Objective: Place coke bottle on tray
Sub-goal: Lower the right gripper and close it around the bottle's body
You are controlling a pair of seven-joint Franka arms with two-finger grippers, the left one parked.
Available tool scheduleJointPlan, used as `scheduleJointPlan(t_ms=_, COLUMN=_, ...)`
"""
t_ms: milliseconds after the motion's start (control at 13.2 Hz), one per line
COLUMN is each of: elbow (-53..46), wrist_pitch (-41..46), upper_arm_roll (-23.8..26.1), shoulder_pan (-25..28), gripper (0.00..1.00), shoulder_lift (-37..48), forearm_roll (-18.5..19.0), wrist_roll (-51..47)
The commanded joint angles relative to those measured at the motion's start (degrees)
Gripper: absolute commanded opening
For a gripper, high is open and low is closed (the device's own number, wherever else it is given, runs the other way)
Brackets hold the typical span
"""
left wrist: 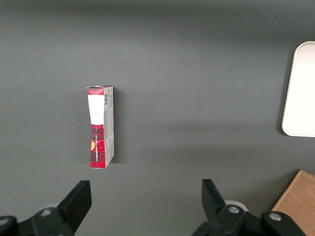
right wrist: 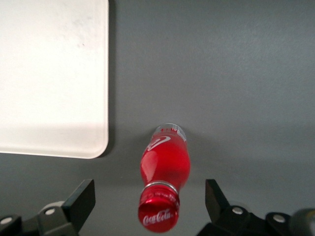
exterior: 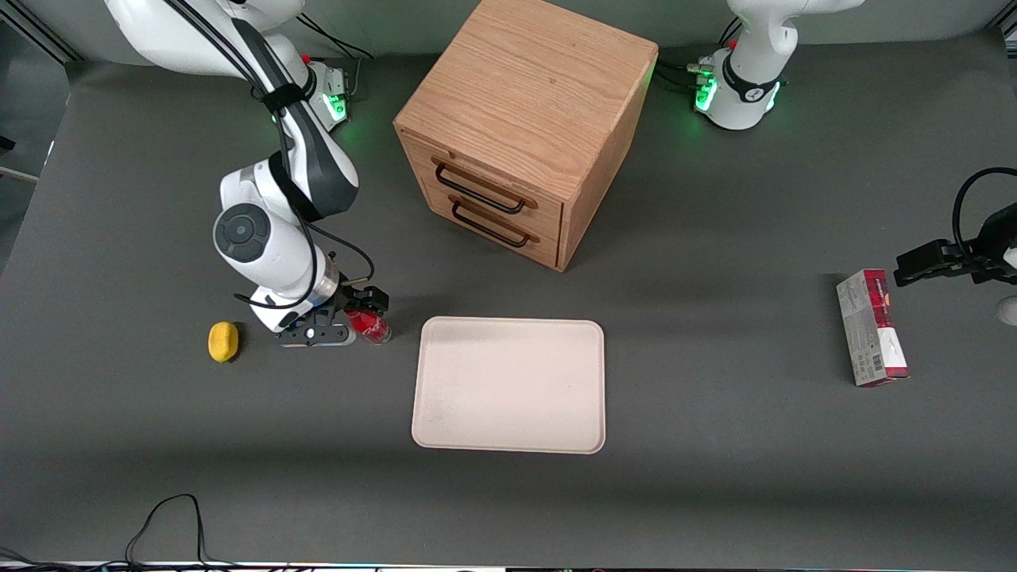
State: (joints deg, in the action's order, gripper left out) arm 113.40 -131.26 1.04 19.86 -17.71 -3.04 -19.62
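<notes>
The coke bottle (exterior: 370, 326) is small and red, with a red cap and white script, and stands on the dark table a short way from the tray's (exterior: 508, 385) corner that is farther from the front camera. My right gripper (exterior: 349, 316) hovers over it, open. In the right wrist view the bottle's cap (right wrist: 158, 214) sits between the two spread black fingers (right wrist: 82, 197), touching neither. The cream-beige tray (right wrist: 49, 73) has nothing on it.
A wooden drawer box (exterior: 524, 127) stands farther from the front camera than the tray. A yellow lemon-like object (exterior: 223, 342) lies close beside the gripper, toward the working arm's end. A red-and-grey carton (exterior: 871, 327) lies toward the parked arm's end.
</notes>
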Motion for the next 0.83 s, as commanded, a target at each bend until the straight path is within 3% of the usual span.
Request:
scheduleJointPlan(t_ms=0, elbow=3.06, wrist_pitch=-1.89, upper_arm_roll=-0.51, shoulder_pan=0.62, gripper=0.99, shoulder_lift=2.42, forearm_roll=0.32, wrist_roll=0.02)
scheduleJointPlan(t_ms=378, elbow=3.06, wrist_pitch=-1.54, upper_arm_roll=-0.69, shoulder_pan=0.62, gripper=0.96, shoulder_lift=2.50, forearm_roll=0.32, wrist_roll=0.11)
scheduleJointPlan(t_ms=454, elbow=3.06, wrist_pitch=-1.45, upper_arm_roll=-0.69, shoulder_pan=0.62, gripper=0.92, shoulder_lift=2.59, forearm_roll=0.32, wrist_roll=0.11)
scheduleJointPlan(t_ms=529, elbow=2.97, wrist_pitch=-1.45, upper_arm_roll=-0.86, shoulder_pan=0.62, gripper=0.80, shoulder_lift=2.59, forearm_roll=0.23, wrist_roll=0.46)
scheduleJointPlan(t_ms=605, elbow=2.80, wrist_pitch=-1.02, upper_arm_roll=-0.95, shoulder_pan=0.53, gripper=0.57, shoulder_lift=2.68, forearm_roll=0.23, wrist_roll=1.24)
scheduleJointPlan(t_ms=756, elbow=1.57, wrist_pitch=0.91, upper_arm_roll=-1.13, shoulder_pan=0.36, gripper=0.20, shoulder_lift=2.77, forearm_roll=0.32, wrist_roll=1.34)
